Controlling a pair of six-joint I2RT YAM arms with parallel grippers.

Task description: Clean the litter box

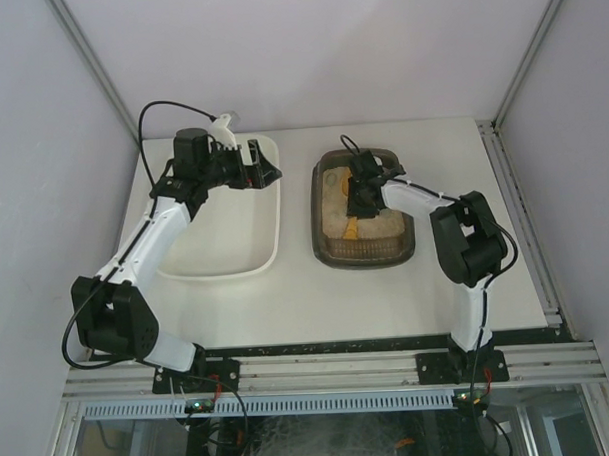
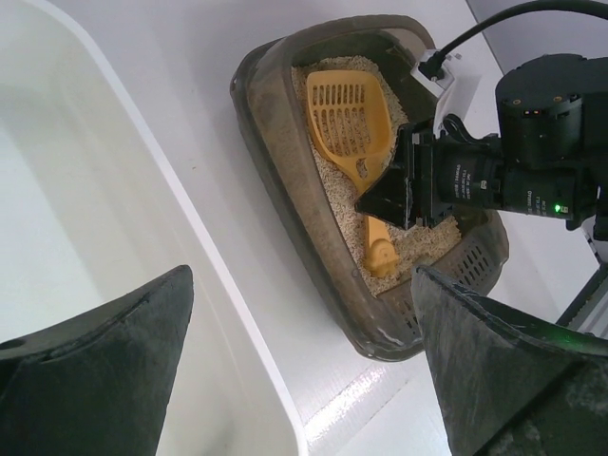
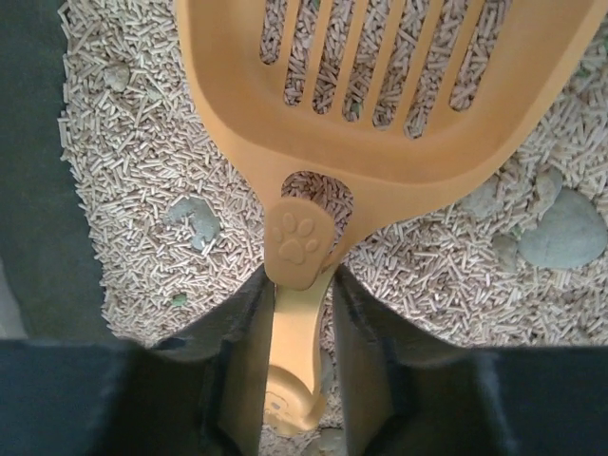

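Pinching the scoop
Inside the litter box, the right gripper squeezes its handle; left gripper beside the box, spread wide.

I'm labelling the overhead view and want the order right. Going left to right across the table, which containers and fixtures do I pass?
white tub → litter box → metal rail at the far right

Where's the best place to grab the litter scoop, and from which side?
Its narrow handle, from above: the litter scoop lies flat on the pellets, and the slotted head looks too wide. The right end effector has its fingers against the handle's sides, just behind the paw print.
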